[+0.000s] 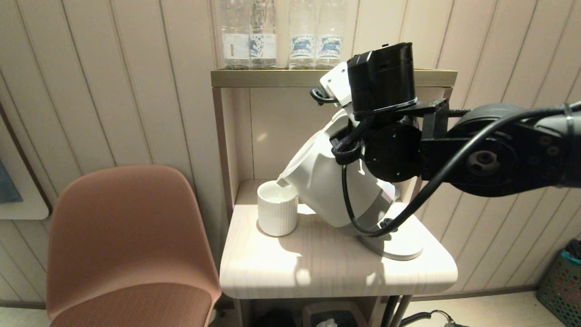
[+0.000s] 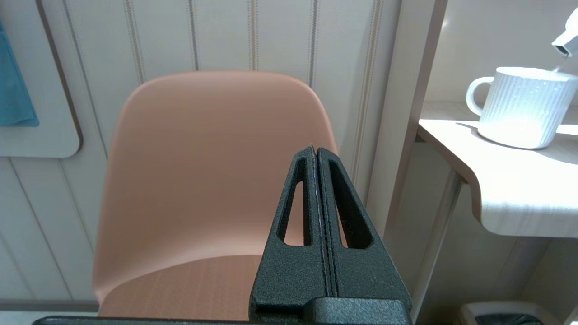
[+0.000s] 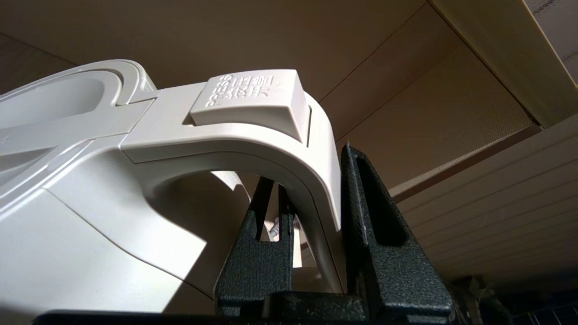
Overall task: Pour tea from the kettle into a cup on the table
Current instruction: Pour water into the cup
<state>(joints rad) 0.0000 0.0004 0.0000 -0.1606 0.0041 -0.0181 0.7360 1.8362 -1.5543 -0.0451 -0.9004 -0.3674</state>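
The white kettle (image 1: 322, 181) is lifted off its round base (image 1: 395, 247) and tilted to the left, its spout right over the rim of the white ribbed cup (image 1: 277, 209). The cup stands on the pale wood-grain table (image 1: 317, 268) at its left rear. My right gripper (image 3: 311, 189) is shut on the kettle's loop handle (image 3: 253, 144), one finger inside the loop and one outside. In the head view its wrist hides the handle. My left gripper (image 2: 316, 151) is shut and empty, low beside the table. From there the cup (image 2: 524, 108) shows a small loop handle on its left side.
A pinkish-brown chair (image 1: 131, 240) stands left of the table. Several clear bottles (image 1: 281, 34) stand on the brass-coloured shelf top (image 1: 272, 78) above the kettle. A green basket (image 1: 563, 281) sits on the floor at the right, a bin (image 1: 331, 318) under the table.
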